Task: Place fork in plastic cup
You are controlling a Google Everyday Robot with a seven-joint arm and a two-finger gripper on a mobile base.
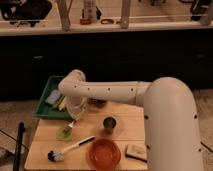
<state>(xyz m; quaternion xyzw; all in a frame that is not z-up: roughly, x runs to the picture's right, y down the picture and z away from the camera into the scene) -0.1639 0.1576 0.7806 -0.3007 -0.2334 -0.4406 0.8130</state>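
A: Where is the gripper [75, 118] seen?

B: It is seen at the end of the white arm [107, 92], over the wooden table's [45, 135] left part. Whether anything is clamped cannot be told.

A: And the fork [70, 125]?

B: A thin pale sliver is seen just below the gripper, slanting down into the plastic cup [64, 132], which is placed below and to the left.

A: What else is nearby?

B: A green tray [46, 99] is seen up and left of the gripper. A steel cup [109, 123] is placed to its right, a brush [70, 149] below the plastic cup, and an orange bowl [104, 153] lower right.
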